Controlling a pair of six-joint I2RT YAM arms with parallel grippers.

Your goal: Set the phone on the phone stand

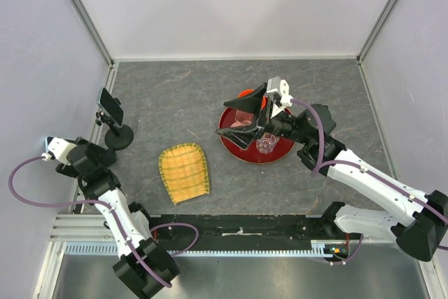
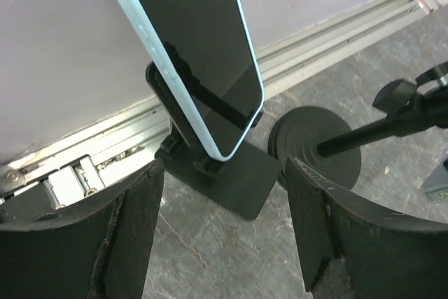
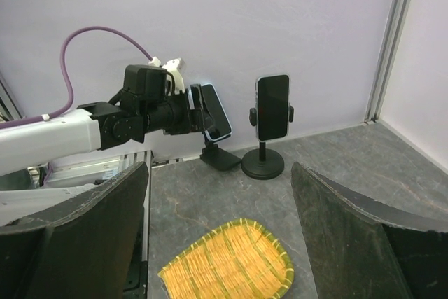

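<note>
A phone in a light-blue case [image 2: 196, 54] leans upright on a black phone stand with a flat rectangular base [image 2: 234, 176] by the left wall rail. It also shows in the right wrist view [image 3: 215, 112]. My left gripper [image 2: 224, 243] is open and empty, just short of the stand's base, one finger on each side and touching nothing. In the top view, my left gripper [image 1: 98, 152] is at the table's left edge. My right gripper [image 1: 245, 115] is open and empty, held above a red plate [image 1: 236, 149].
A second phone [image 3: 273, 106] is clamped on a round-base stand [image 1: 120, 138] right beside the first stand. A yellow woven tray [image 1: 185, 171] lies in the middle front. The red plate holds glass items. Walls enclose the left, back and right.
</note>
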